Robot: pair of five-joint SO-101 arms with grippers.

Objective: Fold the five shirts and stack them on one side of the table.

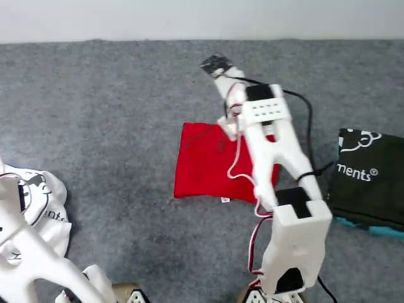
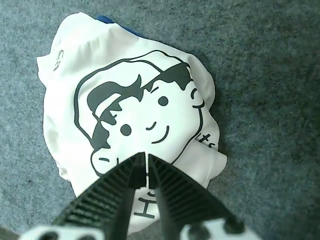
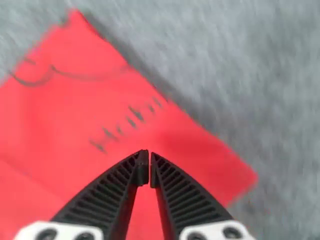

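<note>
High view: a white shirt (image 1: 44, 202) lies crumpled at the left edge of the table (image 1: 126, 95), a folded red shirt (image 1: 205, 164) at centre, a dark shirt (image 1: 372, 183) at right. The left gripper (image 2: 147, 167) is clenched empty above the white shirt, the right gripper (image 3: 149, 167) clenched empty above the red shirt.

On the grey table (image 1: 113, 113) lie a red shirt (image 1: 202, 161), a white shirt (image 1: 47, 202) and a dark-topped stack (image 1: 372, 189).

Overhead view; two downward wrist close-ups
</note>
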